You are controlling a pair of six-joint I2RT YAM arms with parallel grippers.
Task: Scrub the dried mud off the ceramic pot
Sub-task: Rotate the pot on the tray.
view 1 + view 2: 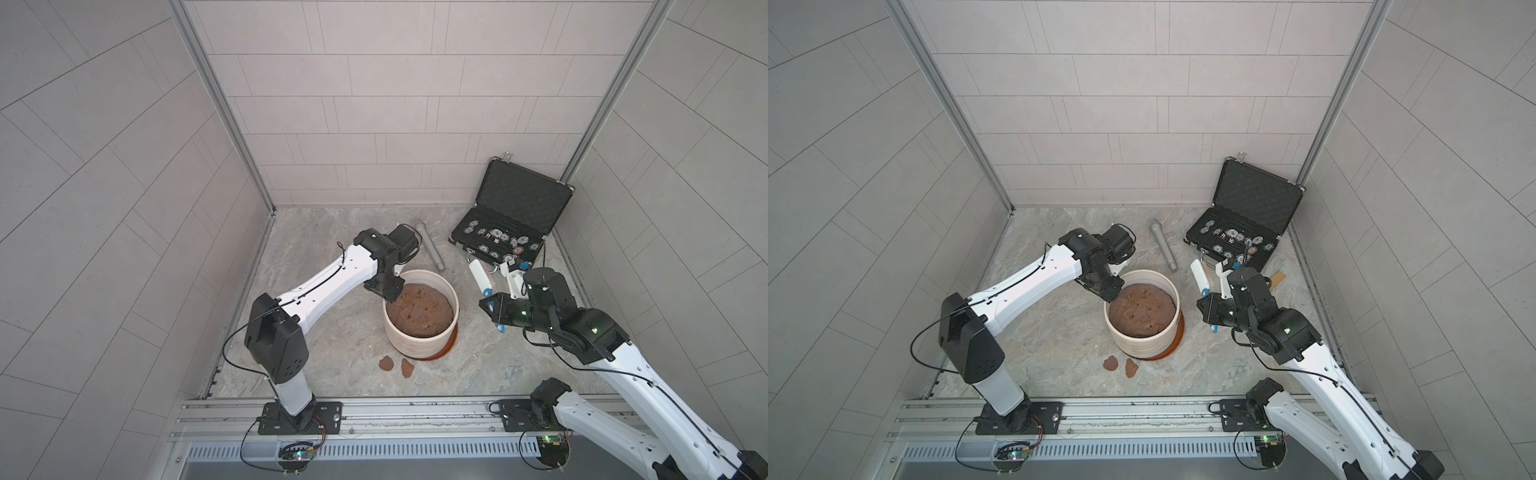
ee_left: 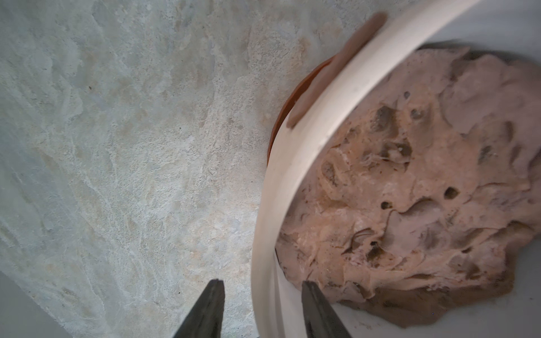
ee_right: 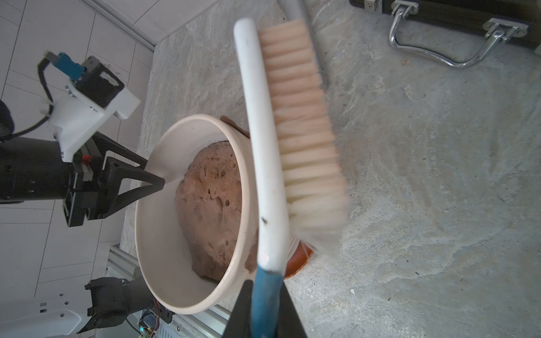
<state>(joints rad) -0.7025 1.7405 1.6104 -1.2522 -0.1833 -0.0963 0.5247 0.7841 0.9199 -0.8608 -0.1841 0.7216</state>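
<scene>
Straddling the rim of the ceramic pot [image 1: 415, 345] on the counter [image 1: 332, 353], left pincer [image 2: 262, 285] stands open; right pincer [image 3: 265, 285] grips the scrub brush [image 3: 268, 146] by its handle. Pot likely heavy, rigid, slick, chippable: clamp the rim. One dried mud [image 2: 328, 76] patch clings outside, below it.

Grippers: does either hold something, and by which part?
The right gripper holds the brush by its blue handle. The left gripper holds nothing; its jaws straddle the rim of the ceramic pot.

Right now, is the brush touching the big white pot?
No: in a top view the brush, in the right gripper, hangs beside the ceramic pot with floor between them.
</scene>
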